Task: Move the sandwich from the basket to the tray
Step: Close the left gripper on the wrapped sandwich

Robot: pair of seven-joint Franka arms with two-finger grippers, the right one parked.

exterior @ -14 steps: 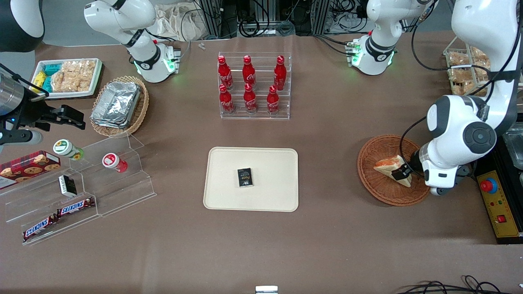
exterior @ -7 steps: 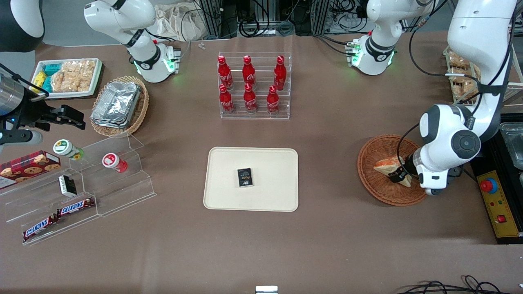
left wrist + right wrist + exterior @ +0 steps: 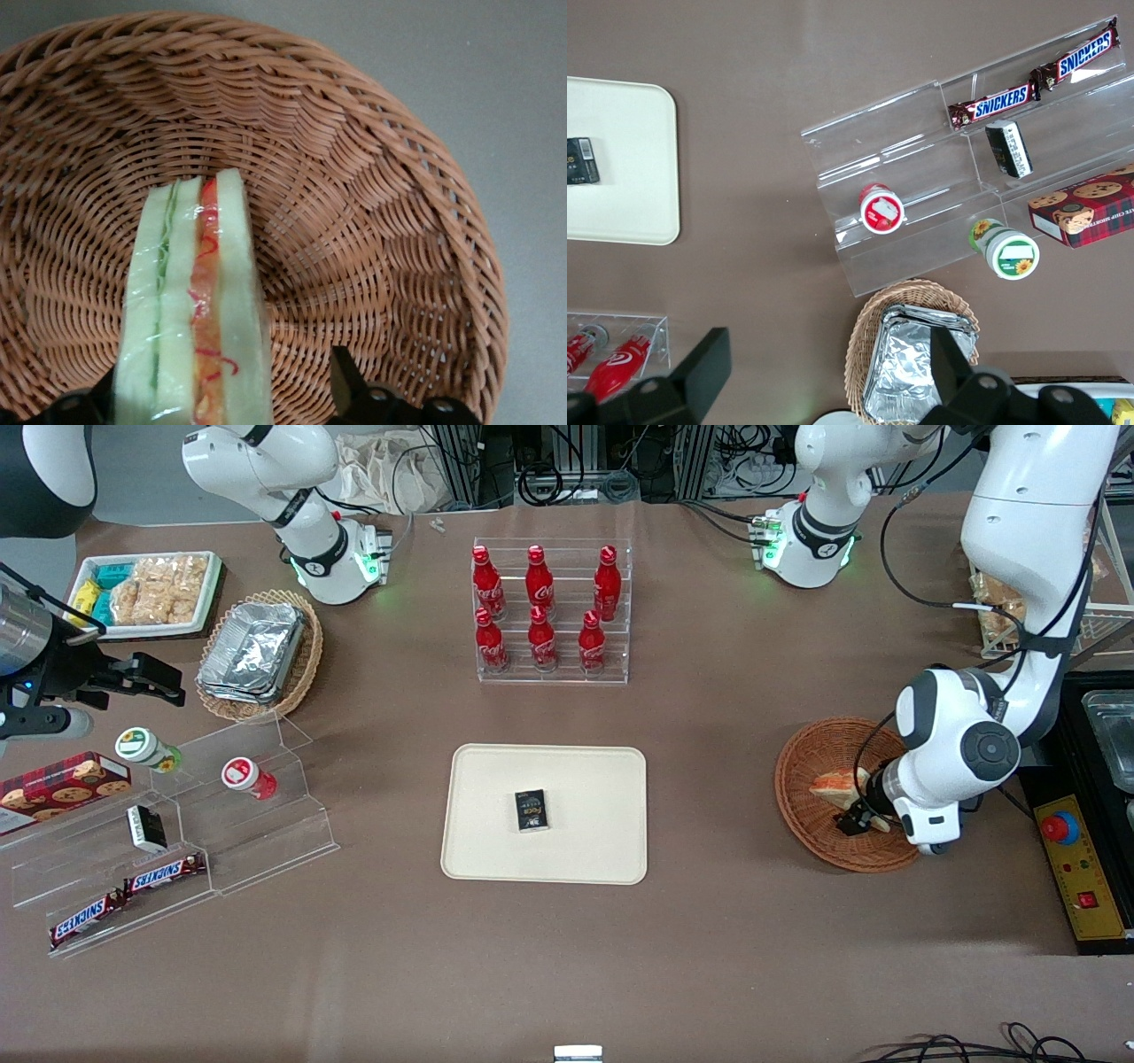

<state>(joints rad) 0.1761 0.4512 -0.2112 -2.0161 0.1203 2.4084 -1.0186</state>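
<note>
The sandwich (image 3: 831, 783), a clear-wrapped white-bread wedge with orange-red and green layers, lies in the round reddish-brown wicker basket (image 3: 791, 778) toward the working arm's end of the table. My gripper (image 3: 858, 817) is down inside the basket, over the end of the sandwich nearer the front camera. In the left wrist view the gripper (image 3: 221, 382) is open and straddles the sandwich (image 3: 193, 301); one black finger (image 3: 344, 379) stands apart from the bread above the basket (image 3: 381, 221) weave. The cream tray (image 3: 589, 779) lies mid-table with a small black box (image 3: 531, 810) on it.
A clear rack of red bottles (image 3: 542, 615) stands farther from the front camera than the tray. Toward the parked arm's end are acrylic steps with snacks (image 3: 177, 824), a tan basket of foil containers (image 3: 257, 654) and a white snack tray (image 3: 146, 592). A yellow control box (image 3: 1083, 872) sits beside the basket.
The working arm's wrist has swung lower and slightly nearer the front camera, bringing the gripper farther over the sandwich. The sandwich has stayed in the basket.
</note>
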